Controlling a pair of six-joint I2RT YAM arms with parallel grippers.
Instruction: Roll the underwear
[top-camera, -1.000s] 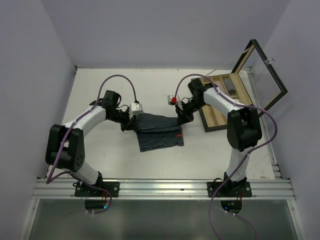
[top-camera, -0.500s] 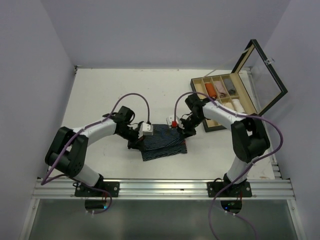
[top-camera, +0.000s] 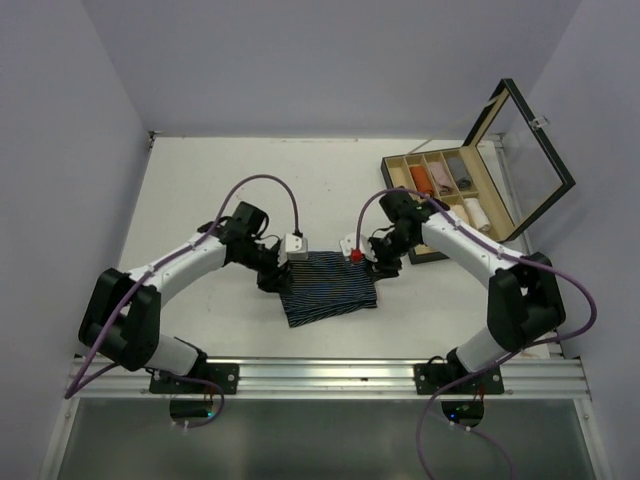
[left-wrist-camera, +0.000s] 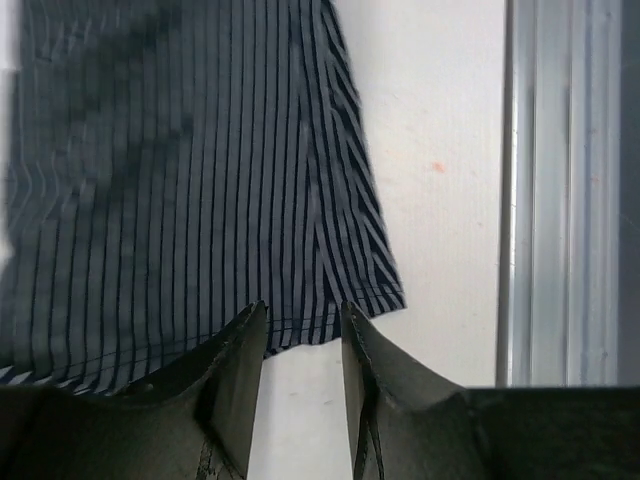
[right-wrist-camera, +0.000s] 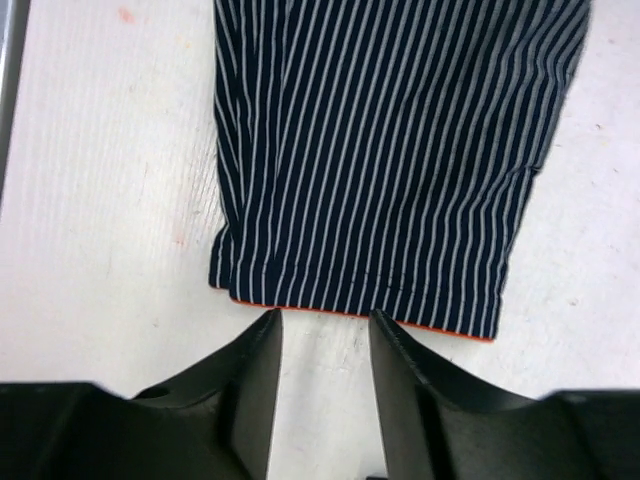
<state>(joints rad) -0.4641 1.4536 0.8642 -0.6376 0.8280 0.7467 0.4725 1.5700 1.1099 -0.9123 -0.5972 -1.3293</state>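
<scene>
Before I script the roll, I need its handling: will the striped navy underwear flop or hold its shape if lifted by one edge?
Probably floppy: the navy underwear lies flat with soft folds. Likely light, since the cloth looks thin. Pushed, it may bunch rather than slide on the table.

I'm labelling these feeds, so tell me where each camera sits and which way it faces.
Top external: above and behind the bases, looking down at the white table; both whole arms show.
Left wrist: on the left arm, looking down past the left gripper at the hem of the navy pale-striped cloth garment.
Right wrist: same, past the right gripper, at its orange-trimmed edge.
Shared: all three show that garment.
</scene>
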